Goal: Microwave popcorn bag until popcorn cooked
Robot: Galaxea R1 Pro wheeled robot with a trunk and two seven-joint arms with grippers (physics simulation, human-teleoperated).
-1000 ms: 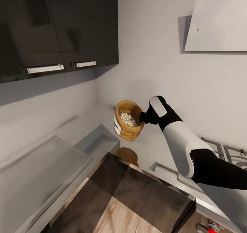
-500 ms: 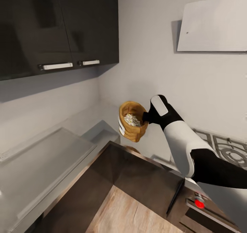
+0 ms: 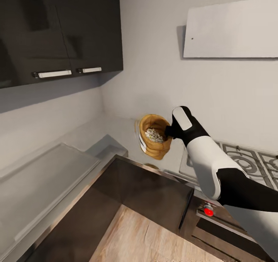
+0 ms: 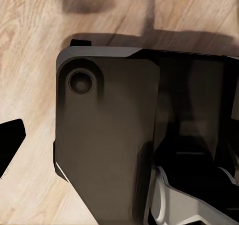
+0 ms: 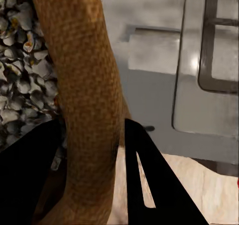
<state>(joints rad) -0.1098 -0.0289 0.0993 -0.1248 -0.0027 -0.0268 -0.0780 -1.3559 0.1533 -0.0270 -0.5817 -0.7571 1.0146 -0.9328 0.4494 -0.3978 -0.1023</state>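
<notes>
The tan-brown popcorn bag (image 3: 153, 149) hangs in the air over the grey countertop (image 3: 119, 127) near the wall corner, tilted, its white label facing left. Pale popcorn (image 3: 154, 135) fills its open mouth. My right gripper (image 3: 168, 130) is shut on the bag's rolled rim from the right. In the right wrist view the rim (image 5: 84, 85) runs between the two black fingers (image 5: 149, 185), with popcorn (image 5: 20, 70) beside it. In the left wrist view one black fingertip (image 4: 9, 143) of the left gripper hangs over the wood floor beside my dark base. The microwave is out of view.
Glossy black upper cabinets (image 3: 58, 26) hang at the upper left, and the white slanted hood (image 3: 231, 28) at the upper right. The gas hob (image 3: 247, 157) lies right of the bag, with a red knob (image 3: 209, 211) below it. Dark cabinet fronts (image 3: 146, 192) meet the wood floor (image 3: 135, 235).
The whole head view has shifted, bringing more of the hob and hood into the picture. The bag stays held in my right gripper, at about the same height.
</notes>
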